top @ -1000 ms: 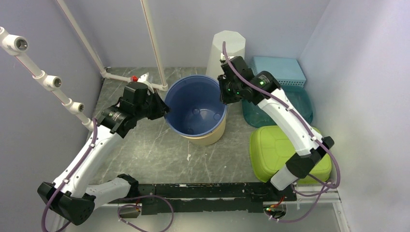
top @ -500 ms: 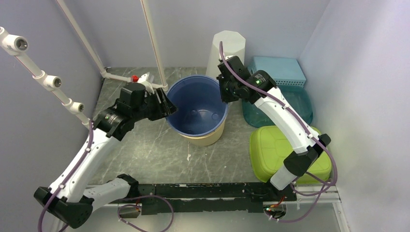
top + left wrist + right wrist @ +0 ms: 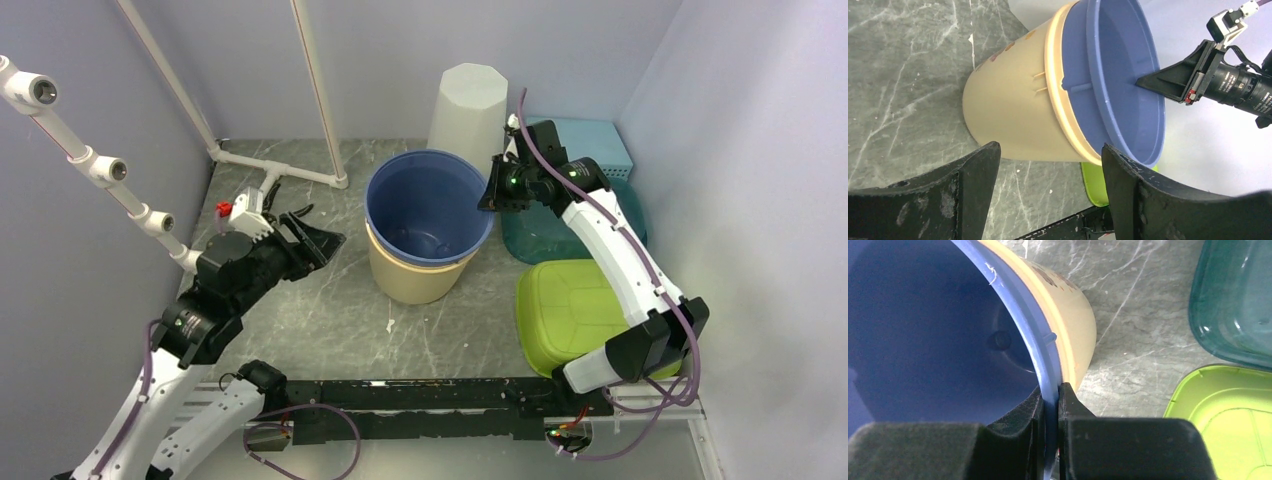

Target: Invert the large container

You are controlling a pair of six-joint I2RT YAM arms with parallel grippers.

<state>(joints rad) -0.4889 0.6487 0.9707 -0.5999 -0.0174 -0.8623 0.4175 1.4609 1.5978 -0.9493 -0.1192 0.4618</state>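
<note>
The right gripper, on its white-and-black arm stretched in from the right, pinches the rim of the large blue plastic bucket; the left gripper hangs to the bucket's left, jaws spread wide, touching nothing.

Marble table, beige bucket, white bin, green lid

What stands on the table, counted

We count two buckets, one blue bucket and one beige bucket, one white bin, one teal tub, one pale blue basket, and one green piece, perhaps a lid.
</note>
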